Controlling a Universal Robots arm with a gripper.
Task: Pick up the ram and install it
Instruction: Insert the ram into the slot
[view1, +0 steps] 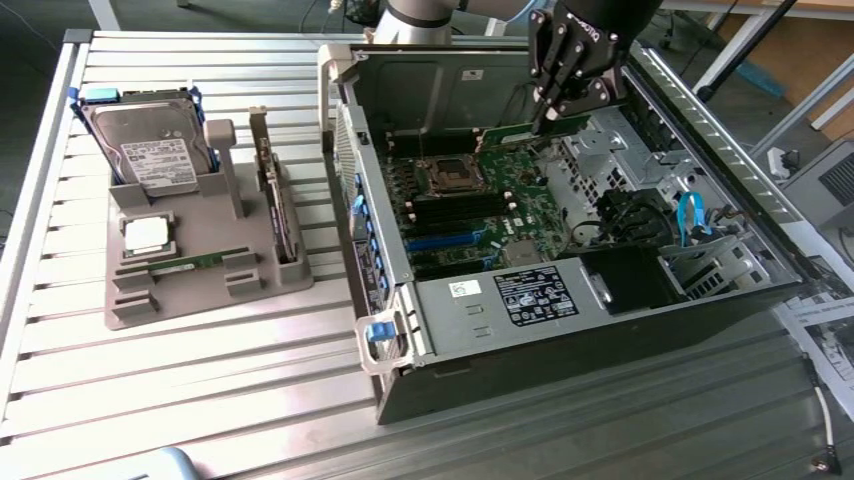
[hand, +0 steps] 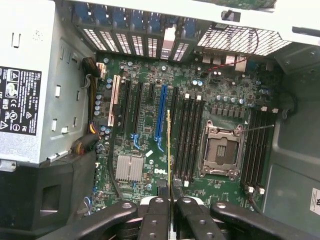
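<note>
ram (view1: 510, 131): exterior view, a green stick held long edge down above the motherboard (view1: 501, 215), inside the open computer case (view1: 441, 85), near its far wall.
tool (view1: 561, 115): clamped on the ram's upper edge.
around it: the cpu socket (view1: 447, 175) lies lower, toward the exterior view's left; the power supply (view1: 534, 295) fills the near end of the case.
surface (view1: 200, 400): slatted metal; a grey holder (view1: 200, 295) stands to the exterior view's left of the case.
holder load: hard drive (view1: 160, 145), processor chip (view1: 147, 235), upright expansion card (view1: 274, 195), and a second green stick (view1: 187, 263) standing on its long edge.
ram, wrist view (hand: 169, 150): seen edge-on as a thin line, pinched between the fingers (hand: 155, 215) of the tool (hand: 171, 212).
line-up: the ram runs parallel to the black memory slots (hand: 189, 135), between them and the blue slot (hand: 160, 117), not over a memory slot.
close by: the heat sink (hand: 129, 167) lies beyond the blue slot.
what each gives: the exterior view gives the holder and the ram's height above the board; the wrist view gives its line against the slots.
</note>
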